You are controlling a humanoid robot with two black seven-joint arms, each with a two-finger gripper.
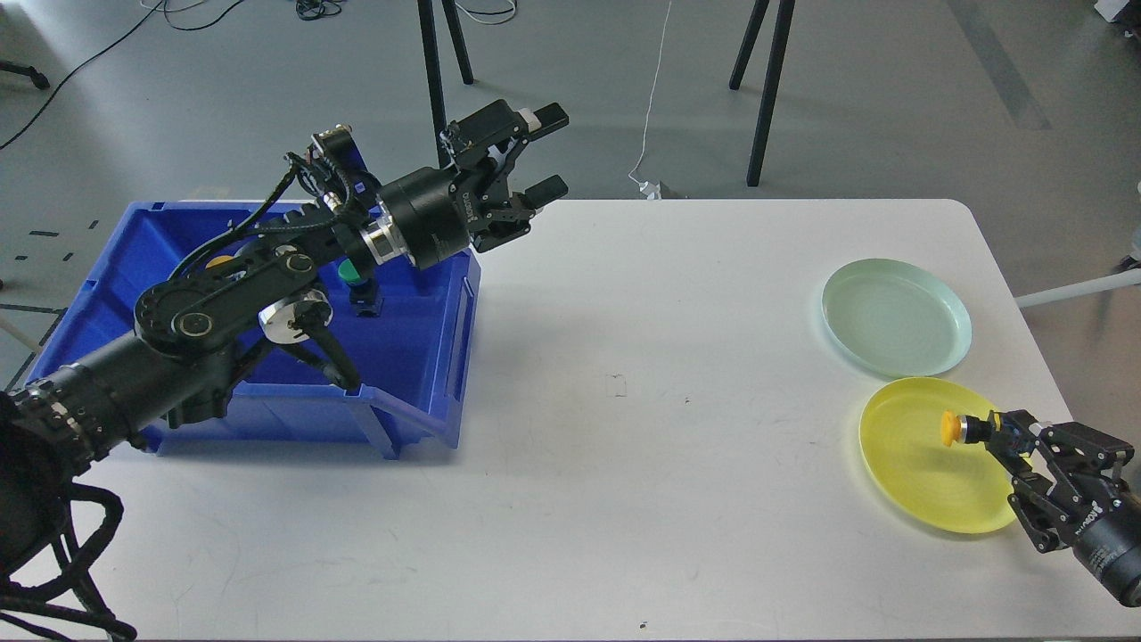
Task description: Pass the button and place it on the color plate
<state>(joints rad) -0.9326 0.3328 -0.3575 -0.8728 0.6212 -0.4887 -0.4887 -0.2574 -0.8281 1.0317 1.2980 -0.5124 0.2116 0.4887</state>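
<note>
My right gripper [1000,433] at the lower right is shut on a yellow-capped button [952,429] with a black body, holding it over the yellow plate [918,481]. A pale green plate [896,316] lies just behind the yellow one. My left gripper [549,153] is open and empty, raised above the table's back edge next to the blue bin [419,357]. In the bin a green-capped button [354,272] stands upright, and another yellow button [220,262] shows partly behind my left arm.
The white table [624,428] spans the view; the blue bin stands at its left end with my left arm reaching over it. Black stand legs [767,89] and cables are on the floor behind the table.
</note>
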